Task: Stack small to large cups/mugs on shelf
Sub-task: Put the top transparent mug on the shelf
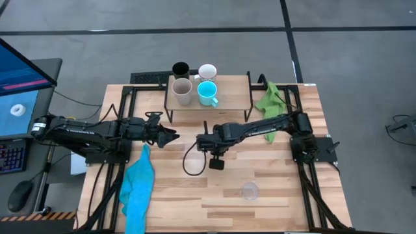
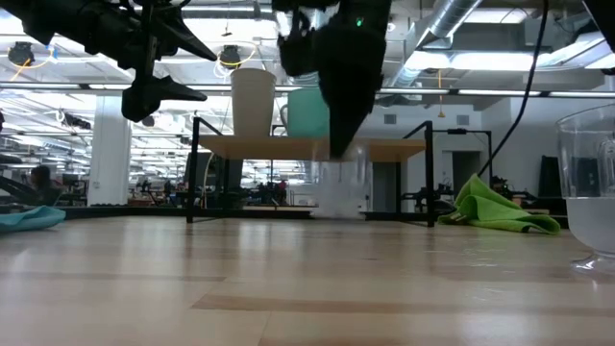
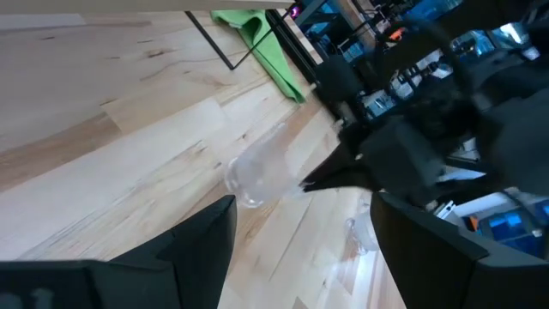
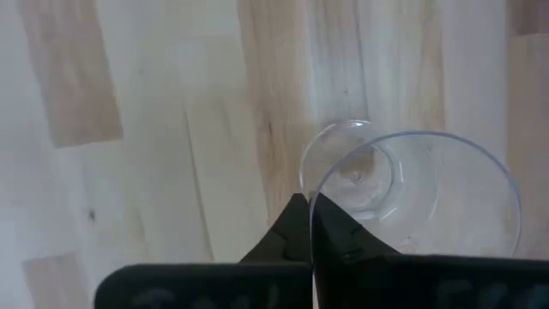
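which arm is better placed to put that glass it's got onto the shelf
Right, probably. The right pincer is shut on the rim of a glass, in front of the shelf. The left pincer hangs open beside it, holding nothing. The other glass stands apart, nearer the table's front.

We count six drinking vessels in the high view. Four stand at the top centre: one black tumbler (image 1: 181, 69), one white mug (image 1: 207, 71), one beige-grey cup (image 1: 181, 91) and one cyan mug (image 1: 207, 93). Two are clear: one clear glass (image 1: 193, 160) at mid-frame and a second glass (image 1: 249, 191) lower right. We also count one shelf (image 1: 238, 95), two cloths, a green cloth (image 1: 268, 99) upper right and a blue cloth (image 1: 138, 187) lower left, and two arms.
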`<state>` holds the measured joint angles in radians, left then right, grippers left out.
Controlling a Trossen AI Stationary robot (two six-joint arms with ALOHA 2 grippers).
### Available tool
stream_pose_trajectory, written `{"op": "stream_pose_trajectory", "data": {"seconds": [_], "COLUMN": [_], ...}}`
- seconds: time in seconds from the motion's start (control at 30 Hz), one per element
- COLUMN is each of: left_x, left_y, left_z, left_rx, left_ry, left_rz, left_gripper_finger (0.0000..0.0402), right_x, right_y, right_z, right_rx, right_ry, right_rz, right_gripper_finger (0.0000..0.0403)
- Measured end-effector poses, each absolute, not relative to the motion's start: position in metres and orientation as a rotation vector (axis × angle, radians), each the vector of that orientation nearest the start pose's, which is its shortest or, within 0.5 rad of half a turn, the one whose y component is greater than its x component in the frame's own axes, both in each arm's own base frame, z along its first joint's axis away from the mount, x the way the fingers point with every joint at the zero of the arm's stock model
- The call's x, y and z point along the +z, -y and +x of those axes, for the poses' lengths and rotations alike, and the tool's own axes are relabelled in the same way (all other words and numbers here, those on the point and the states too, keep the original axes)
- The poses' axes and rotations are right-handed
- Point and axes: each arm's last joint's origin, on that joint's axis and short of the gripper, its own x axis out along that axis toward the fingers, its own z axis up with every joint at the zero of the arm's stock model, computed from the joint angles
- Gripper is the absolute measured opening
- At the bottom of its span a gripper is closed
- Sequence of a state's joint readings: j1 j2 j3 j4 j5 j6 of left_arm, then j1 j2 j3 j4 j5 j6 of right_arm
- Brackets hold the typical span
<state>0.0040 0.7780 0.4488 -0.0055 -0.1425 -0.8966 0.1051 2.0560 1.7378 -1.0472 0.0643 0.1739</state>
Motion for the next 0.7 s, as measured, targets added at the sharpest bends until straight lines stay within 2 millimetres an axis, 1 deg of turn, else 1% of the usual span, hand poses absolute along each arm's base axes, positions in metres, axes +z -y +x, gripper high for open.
{"op": "stream_pose_trajectory", "data": {"seconds": [0.17,0.3,0.47,0.7], "left_x": [0.235,0.235,0.235,0.235], "left_y": [-0.005,-0.005,-0.005,-0.006], "left_z": [0.174,0.174,0.174,0.174], "left_rx": [0.286,0.286,0.287,0.309], "left_ry": [-0.245,-0.245,-0.244,-0.231], "left_rz": [-0.867,-0.868,-0.867,-0.862], "left_gripper_finger": [0.0261,0.0261,0.0261,0.0261], "right_x": [0.253,0.29,0.342,0.411], "right_y": [-0.04,-0.039,-0.041,-0.045], "right_z": [0.402,0.386,0.355,0.303], "right_rx": [-0.083,-0.075,-0.057,-0.042], "right_ry": [-1.282,-1.185,-1.033,-0.751], "right_rz": [0.051,0.093,0.124,0.145], "right_gripper_finger": [0.0004,0.0006,0.0004,0.0005]}}
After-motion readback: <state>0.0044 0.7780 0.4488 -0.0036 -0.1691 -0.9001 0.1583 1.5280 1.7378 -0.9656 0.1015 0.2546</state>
